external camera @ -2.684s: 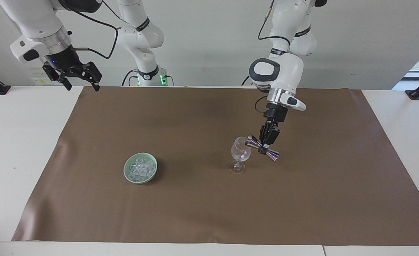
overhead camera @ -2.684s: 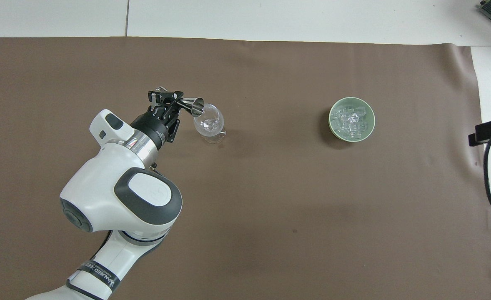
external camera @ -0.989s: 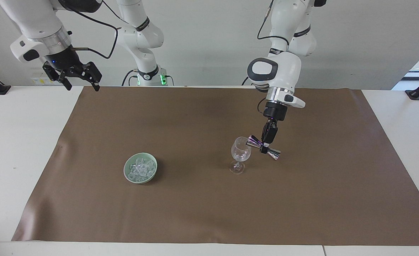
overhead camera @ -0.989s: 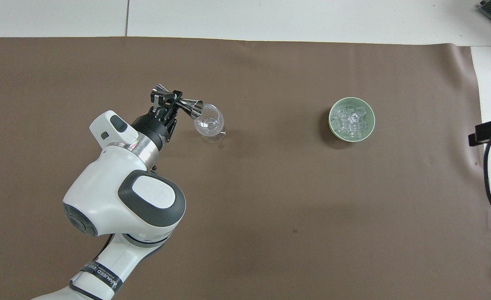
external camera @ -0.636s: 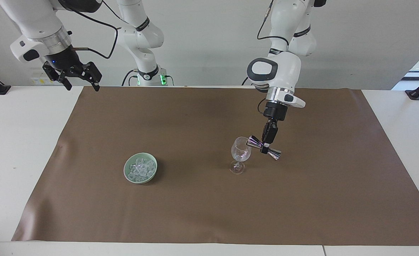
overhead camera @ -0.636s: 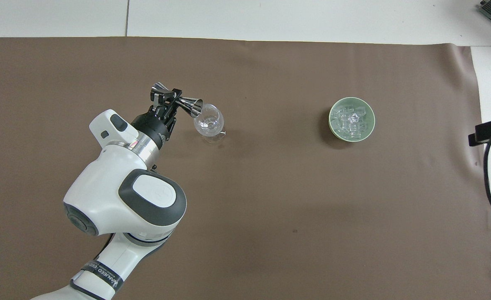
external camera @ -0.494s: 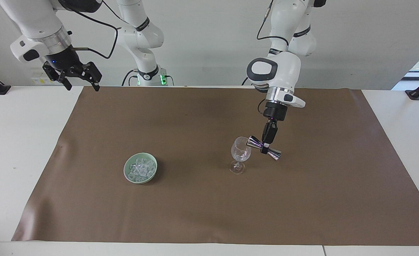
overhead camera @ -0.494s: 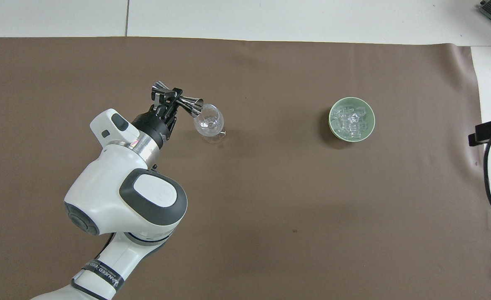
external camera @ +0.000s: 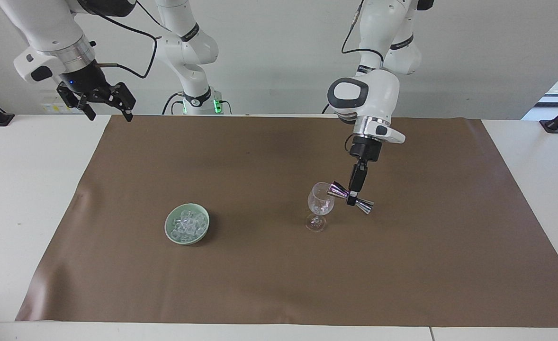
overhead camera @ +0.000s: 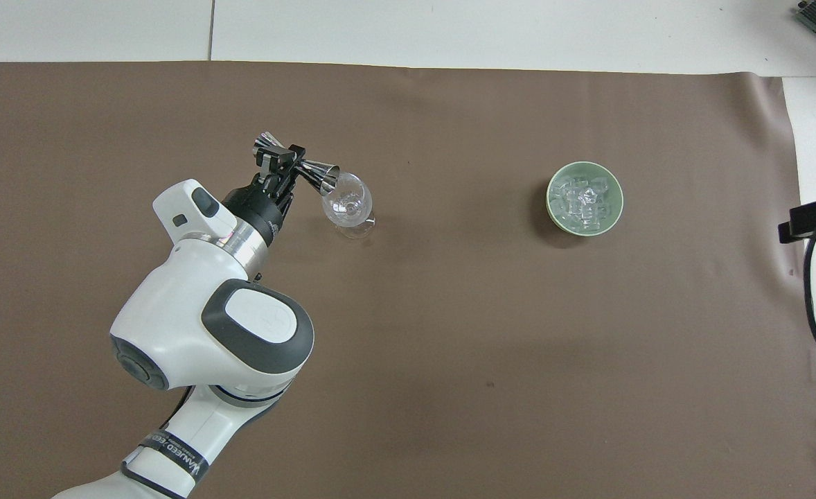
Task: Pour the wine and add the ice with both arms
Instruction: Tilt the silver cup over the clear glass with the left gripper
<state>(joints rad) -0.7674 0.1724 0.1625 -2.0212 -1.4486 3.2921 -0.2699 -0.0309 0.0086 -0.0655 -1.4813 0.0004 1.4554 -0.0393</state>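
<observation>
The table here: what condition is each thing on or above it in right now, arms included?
Jigger: tilted on its side, one mouth at the glass's rim.
Wine glass: upright on the brown mat.
Green bowl: upright, holding the ice.
Ice: heaped in the bowl.
Left gripper: shut on the jigger's waist.
Right gripper: open, empty, waiting raised at the table's edge.

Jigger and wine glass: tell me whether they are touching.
Cannot tell. In both views the jigger's tilted mouth overlaps the wine glass rim, with no gap and no contact plainly shown. The left gripper holds the jigger by its waist.
</observation>
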